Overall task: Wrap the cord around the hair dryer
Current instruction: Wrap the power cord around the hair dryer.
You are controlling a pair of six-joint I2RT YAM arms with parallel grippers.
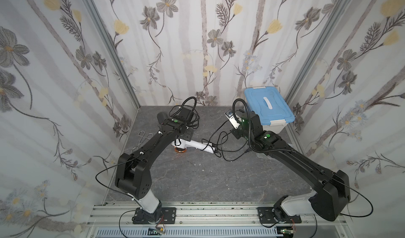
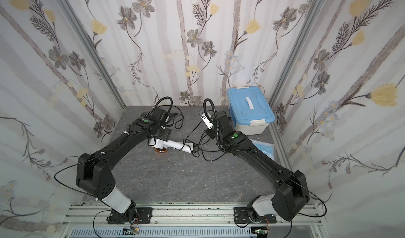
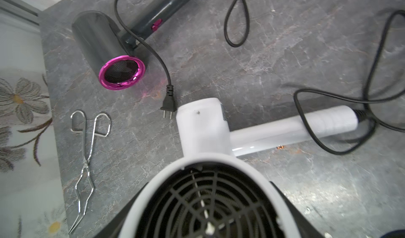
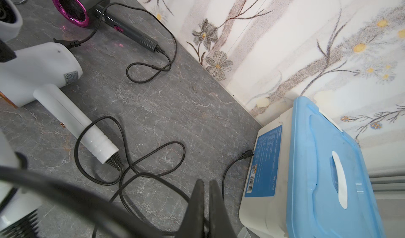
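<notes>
The left gripper [image 3: 207,200] is clamping its jaws on the white hair dryer [image 3: 203,129]. The right gripper [image 4: 205,193] is pinching the black cord [image 4: 153,151], jaws together.

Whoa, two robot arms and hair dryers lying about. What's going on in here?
The arms are meant to wind the cord around the white hair dryer. The left gripper clamps the dryer's head, holding it above the table. The right gripper is shut and seems to pinch the cord. Only one loop crosses the handle; the rest lies loose, with the plug beside the blue-lidded box. A dark dryer lies untouched at the back.
</notes>
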